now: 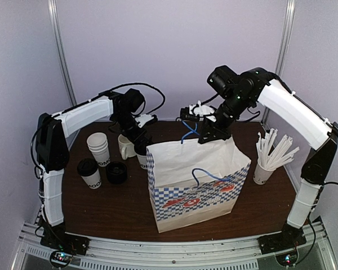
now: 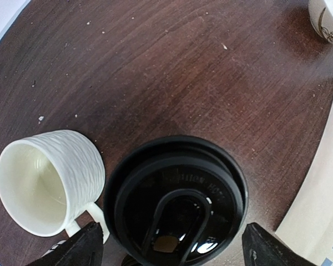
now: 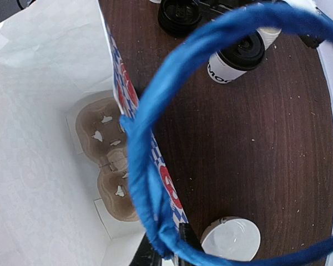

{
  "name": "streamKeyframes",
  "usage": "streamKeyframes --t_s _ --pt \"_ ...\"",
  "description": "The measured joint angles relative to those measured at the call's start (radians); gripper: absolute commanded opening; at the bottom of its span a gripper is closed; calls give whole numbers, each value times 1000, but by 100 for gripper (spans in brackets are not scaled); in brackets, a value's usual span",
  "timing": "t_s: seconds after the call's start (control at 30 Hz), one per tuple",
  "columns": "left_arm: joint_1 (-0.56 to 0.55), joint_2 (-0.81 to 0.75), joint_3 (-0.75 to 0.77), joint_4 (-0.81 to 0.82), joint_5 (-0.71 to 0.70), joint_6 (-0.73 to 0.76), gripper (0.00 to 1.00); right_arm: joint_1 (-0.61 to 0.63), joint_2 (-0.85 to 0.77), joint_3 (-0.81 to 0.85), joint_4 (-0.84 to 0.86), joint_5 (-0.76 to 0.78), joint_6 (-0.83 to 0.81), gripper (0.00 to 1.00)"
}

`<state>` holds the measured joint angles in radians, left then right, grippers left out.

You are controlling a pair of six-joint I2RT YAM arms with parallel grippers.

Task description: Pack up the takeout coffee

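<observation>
Bearing half-legible black lettering: takeout coffee (image 3: 233,58)

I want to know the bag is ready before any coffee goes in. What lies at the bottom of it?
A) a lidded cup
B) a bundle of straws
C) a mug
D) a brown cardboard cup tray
D: the right wrist view looks down into the white paper bag and shows a brown cardboard cup tray lying on its floor, slots unfilled.

cream mug (image 2: 50,180) just beside takeout coffee (image 2: 177,199) (handle toward it), paper bag (image 2: 322,213) near its other side
</observation>
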<state>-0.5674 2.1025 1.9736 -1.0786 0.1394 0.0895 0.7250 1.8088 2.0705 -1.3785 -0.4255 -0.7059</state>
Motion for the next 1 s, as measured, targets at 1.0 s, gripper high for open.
streamKeyframes --t_s 1.0 --pt "-24 32 34 -25 -51 36 87 -64 0 -3 7 11 0 12"
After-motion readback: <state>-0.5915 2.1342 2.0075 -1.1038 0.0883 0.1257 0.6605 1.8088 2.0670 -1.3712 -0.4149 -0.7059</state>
